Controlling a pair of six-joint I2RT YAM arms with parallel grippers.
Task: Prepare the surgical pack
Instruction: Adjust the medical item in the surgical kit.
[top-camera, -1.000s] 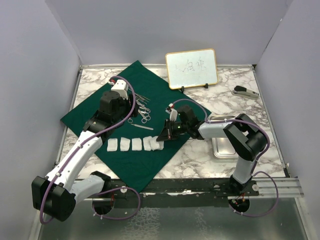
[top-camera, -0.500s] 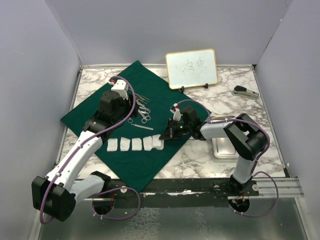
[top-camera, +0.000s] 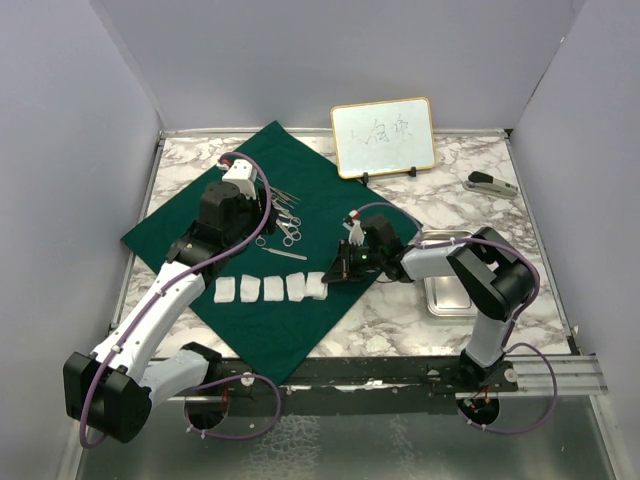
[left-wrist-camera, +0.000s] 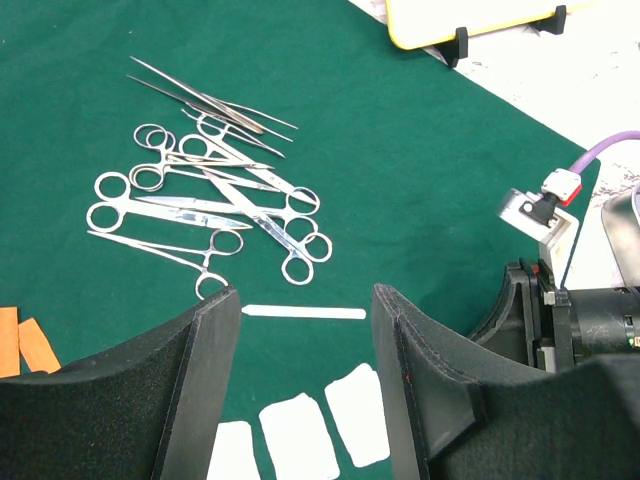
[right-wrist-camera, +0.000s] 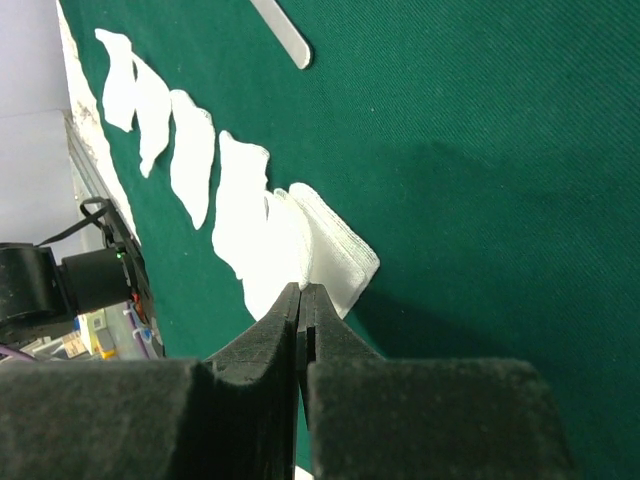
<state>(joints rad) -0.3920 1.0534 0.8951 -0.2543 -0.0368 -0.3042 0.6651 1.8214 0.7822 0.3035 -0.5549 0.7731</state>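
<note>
The dark green cloth (top-camera: 270, 335) lies spread on the left of the table. A pile of silver scissor-like instruments (left-wrist-camera: 210, 205) rests on it, with a row of white gauze squares (top-camera: 260, 289) nearer the front. My right gripper (right-wrist-camera: 302, 290) is low at the right end of that row, shut on the edge of the end gauze square (right-wrist-camera: 335, 250), which overlaps its neighbour. My left gripper (left-wrist-camera: 305, 300) hovers open above the cloth between instruments and gauze, holding nothing. The steel tray (top-camera: 450, 295) sits right of the cloth, partly hidden by the right arm.
A gold-framed whiteboard (top-camera: 383, 137) stands at the back behind the cloth. A stapler-like object (top-camera: 490, 183) lies at the back right. A flat white strip (left-wrist-camera: 305, 313) lies on the cloth below the instruments. Two orange pieces (left-wrist-camera: 20, 340) show at the left wrist view's edge.
The right gripper has shifted a little to the right and lower at the end of the gauze row. The left arm has not moved.
</note>
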